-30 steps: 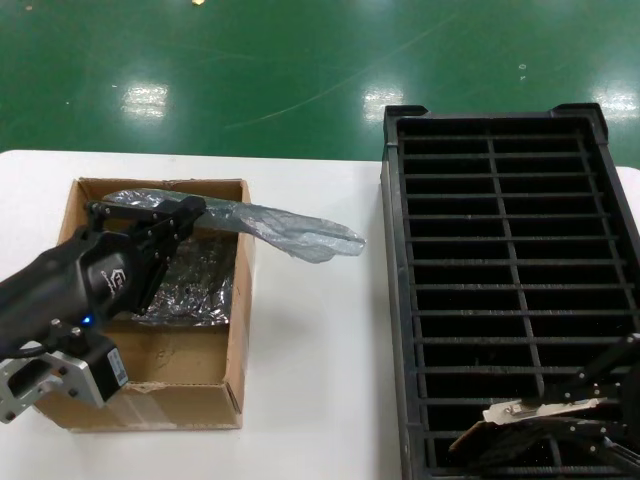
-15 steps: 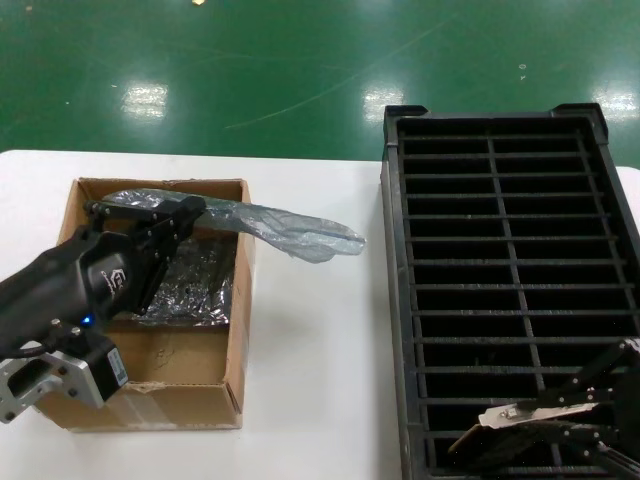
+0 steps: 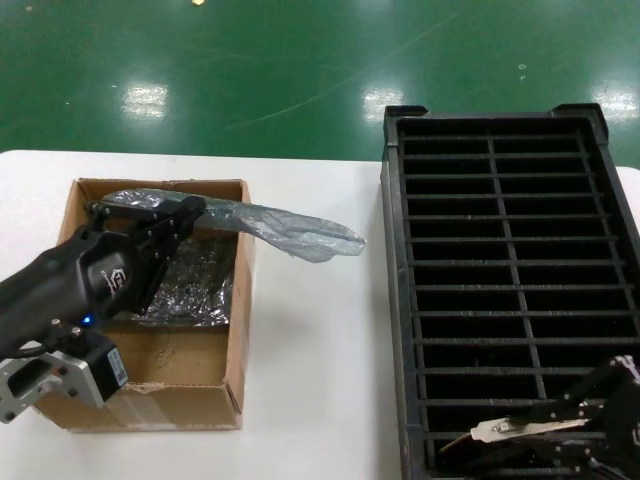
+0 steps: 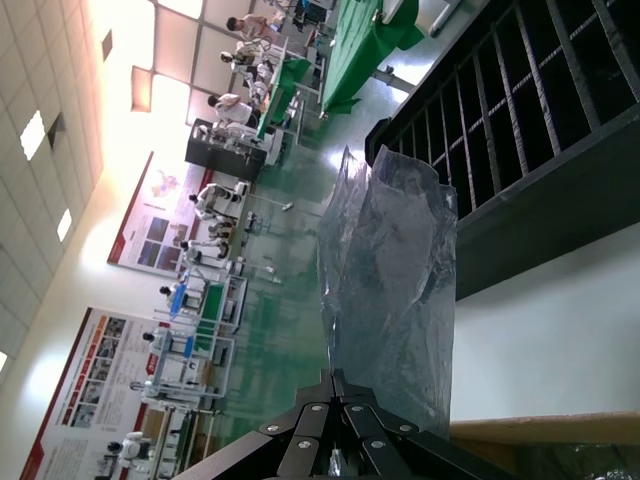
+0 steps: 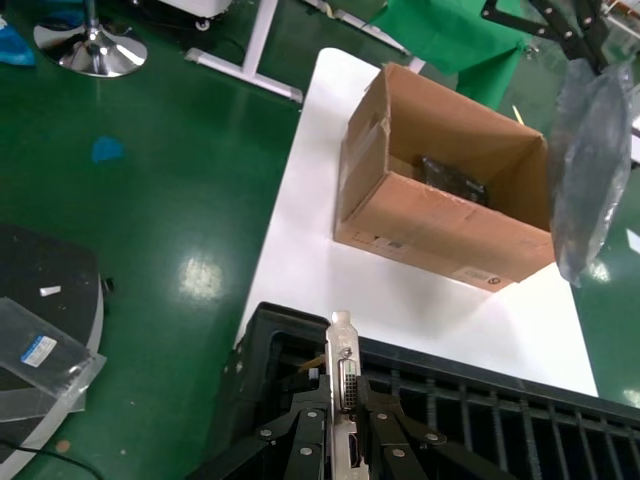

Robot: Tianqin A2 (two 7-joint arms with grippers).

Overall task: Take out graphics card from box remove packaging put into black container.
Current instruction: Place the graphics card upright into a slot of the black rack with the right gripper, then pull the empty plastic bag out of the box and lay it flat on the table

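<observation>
graphics card (image 3: pixel 515 430) | clamped by right tool (image 5: pixel 345 425) | left tool (image 3: pixel 165 215) clamps packaging (image 3: pixel 290 228)

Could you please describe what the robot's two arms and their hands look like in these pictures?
The left arm is a thick black casing with a small white logo and a blue light, joined to a silver metal block bearing a label. Its left hand is a black linkage of thin bars with screws. The right hand is the same black bar linkage.
</observation>
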